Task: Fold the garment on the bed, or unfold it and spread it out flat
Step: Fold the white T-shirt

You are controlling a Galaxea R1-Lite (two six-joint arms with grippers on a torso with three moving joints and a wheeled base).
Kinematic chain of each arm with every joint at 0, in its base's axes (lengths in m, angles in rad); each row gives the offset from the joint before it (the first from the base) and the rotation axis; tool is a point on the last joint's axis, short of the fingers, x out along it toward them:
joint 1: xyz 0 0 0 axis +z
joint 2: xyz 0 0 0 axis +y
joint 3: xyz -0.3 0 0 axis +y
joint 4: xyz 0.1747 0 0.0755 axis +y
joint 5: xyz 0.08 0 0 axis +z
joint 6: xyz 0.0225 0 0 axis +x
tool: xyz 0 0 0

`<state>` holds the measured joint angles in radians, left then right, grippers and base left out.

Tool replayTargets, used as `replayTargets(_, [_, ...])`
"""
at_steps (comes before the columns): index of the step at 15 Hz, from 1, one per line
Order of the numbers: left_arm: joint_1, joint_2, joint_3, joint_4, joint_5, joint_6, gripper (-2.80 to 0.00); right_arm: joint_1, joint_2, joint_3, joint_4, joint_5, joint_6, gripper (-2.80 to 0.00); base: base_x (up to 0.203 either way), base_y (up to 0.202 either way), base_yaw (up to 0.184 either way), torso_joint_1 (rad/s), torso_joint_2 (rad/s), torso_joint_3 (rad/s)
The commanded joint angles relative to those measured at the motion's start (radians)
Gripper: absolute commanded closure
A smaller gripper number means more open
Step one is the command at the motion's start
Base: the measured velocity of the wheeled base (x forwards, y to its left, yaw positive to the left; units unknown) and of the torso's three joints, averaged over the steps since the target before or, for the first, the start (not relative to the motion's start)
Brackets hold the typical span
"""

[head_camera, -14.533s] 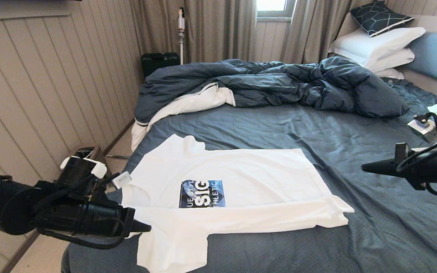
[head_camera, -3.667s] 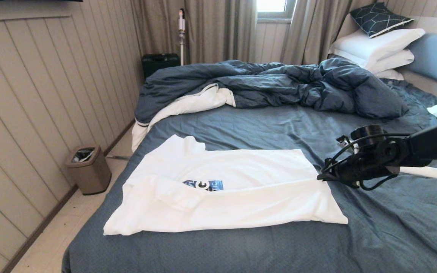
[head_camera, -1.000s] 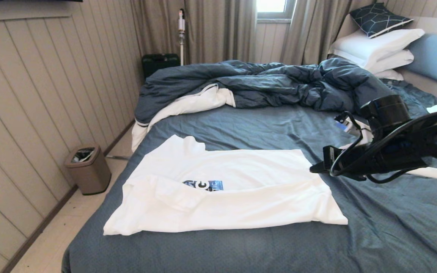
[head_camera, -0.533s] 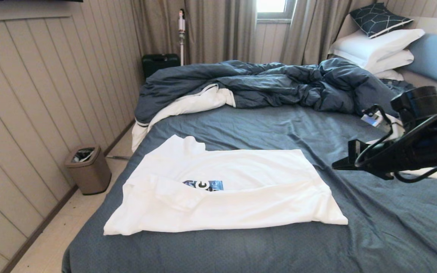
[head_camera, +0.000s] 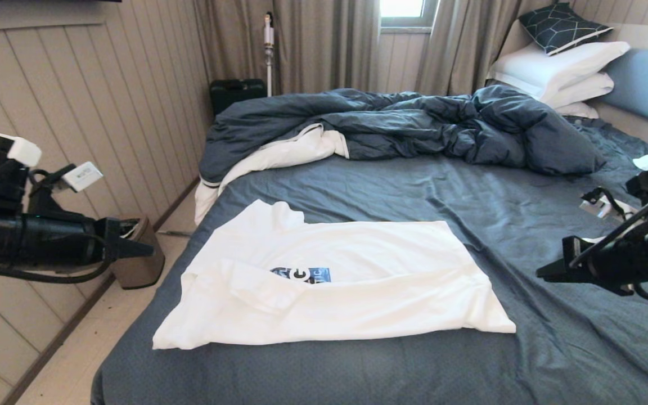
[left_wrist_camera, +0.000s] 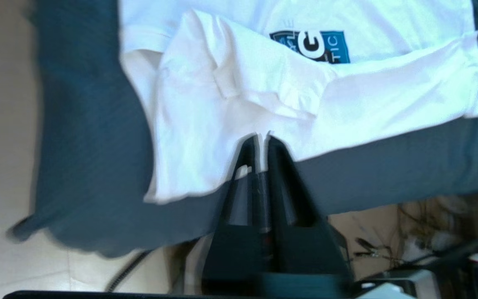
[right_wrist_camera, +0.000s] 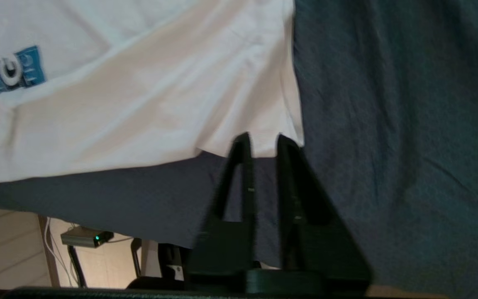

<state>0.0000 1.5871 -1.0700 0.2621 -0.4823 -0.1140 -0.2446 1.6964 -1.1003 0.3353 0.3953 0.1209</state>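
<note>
shirt (head_camera: 335,281) on bed (head_camera: 526,349) | duvet (head_camera: 403,124) behind | bin (head_camera: 138,264) left

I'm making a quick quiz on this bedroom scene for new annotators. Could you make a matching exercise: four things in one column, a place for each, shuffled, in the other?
1. T-shirt
2. duvet
3. bin
4. pillows

A. stacked by the headboard
B. on the floor beside the bed
C. part-folded on the near sheet
D. rumpled across the far side of the bed

Pairs: 1-C, 2-D, 3-B, 4-A
</note>
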Motion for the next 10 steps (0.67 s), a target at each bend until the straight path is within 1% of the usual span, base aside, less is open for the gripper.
replayTargets(1, [0.019, 0.221, -0.075, 0.004, -0.075, 0.004, -2.80, -0.010, 0.057, 0.009, 0.000, 0.014, -0.026, -2.80, 0.000, 0.000, 0.000, 0.000, 0.00, 0.000])
replayTargets(2, [0.045, 0.236, -0.080, 0.006, -0.124, 0.021, -2.80, -0.010, 0.076, 0.003, -0.002, 0.022, -0.027, -2.80, 0.000, 0.000, 0.000, 0.000, 0.00, 0.000])
replayTargets(3, [0.057, 0.238, -0.075, 0.009, -0.139, 0.040, -2.80, -0.010, 0.083, 0.000, -0.004, 0.032, -0.028, -2.80, 0.000, 0.000, 0.000, 0.000, 0.00, 0.000])
replayTargets(5, [0.103, 0.236, -0.036, 0.014, -0.150, 0.075, -2.80, -0.012, 0.105, -0.001, -0.006, 0.050, -0.029, -2.80, 0.000, 0.000, 0.000, 0.000, 0.00, 0.000])
replayTargets(6, [0.144, 0.238, -0.034, 0.013, -0.170, 0.077, -2.80, -0.014, 0.117, -0.005, -0.009, 0.056, -0.029, -2.80, 0.000, 0.000, 0.000, 0.000, 0.00, 0.000])
replayTargets(7, [0.180, 0.241, -0.036, 0.016, -0.207, 0.078, -2.80, -0.013, 0.126, -0.012, -0.016, 0.059, -0.028, -2.80, 0.000, 0.000, 0.000, 0.000, 0.00, 0.000])
replayTargets(8, [0.211, 0.247, -0.037, 0.019, -0.260, 0.078, -2.80, -0.013, 0.128, -0.016, -0.016, 0.059, -0.027, -2.80, 0.000, 0.000, 0.000, 0.000, 0.00, 0.000])
replayTargets(9, [0.219, 0.254, -0.034, 0.019, -0.277, 0.077, -2.80, -0.014, 0.134, -0.025, -0.016, 0.059, -0.025, -2.80, 0.000, 0.000, 0.000, 0.000, 0.00, 0.000])
replayTargets(10, [0.223, 0.266, -0.032, 0.017, -0.279, 0.078, -2.80, -0.016, 0.138, -0.035, -0.015, 0.057, -0.017, -2.80, 0.000, 0.000, 0.000, 0.000, 0.00, 0.000])
